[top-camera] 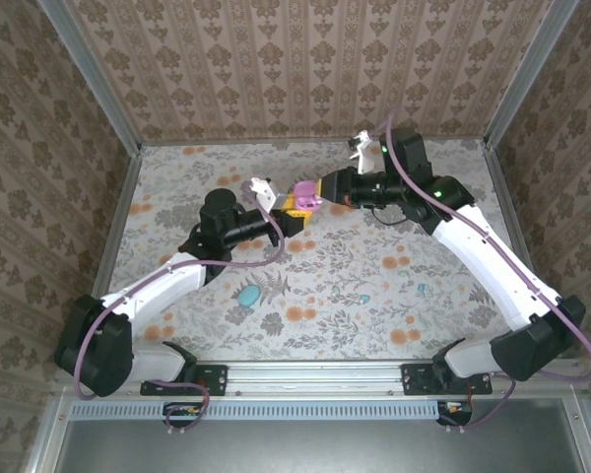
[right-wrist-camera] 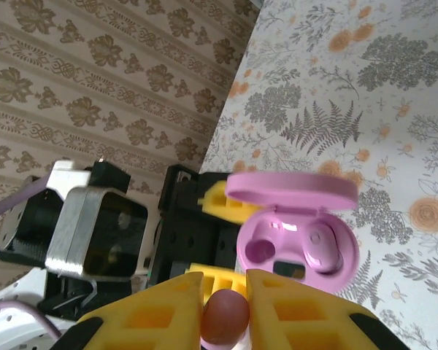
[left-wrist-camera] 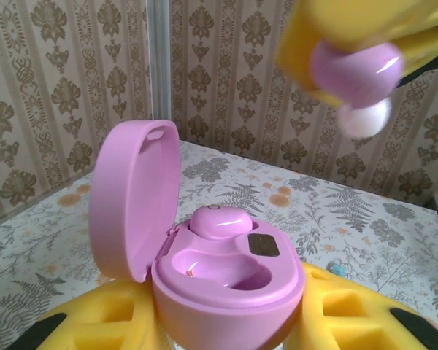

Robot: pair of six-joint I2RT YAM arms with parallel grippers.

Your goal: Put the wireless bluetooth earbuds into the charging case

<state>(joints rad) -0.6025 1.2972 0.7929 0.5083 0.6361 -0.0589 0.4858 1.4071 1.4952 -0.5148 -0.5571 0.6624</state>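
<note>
1. My left gripper (left-wrist-camera: 230, 324) is closed partway around the pink charging case (left-wrist-camera: 230, 281). Its yellow pads press the lower half from both sides and hold it up off the bench (top-camera: 374, 266).
2. The lid (left-wrist-camera: 131, 197) stands open, swung back on its hinge.
3. A seated earbud (left-wrist-camera: 219, 221), also pink, rests in one socket. The second socket (right-wrist-camera: 259, 249) beside it lies bare.
4. My right gripper (right-wrist-camera: 225, 302) is nearly closed, pinching the held earbud (right-wrist-camera: 225, 319), pink too, between its yellow pads.
5. The held earbud hangs near the open case, above its mouth and clear of it.
6. Down on the bench, a mint oval case (top-camera: 248, 294) lies beside my left arm. Two bluish specks (top-camera: 364, 296) to its right are too small to make out.
</note>
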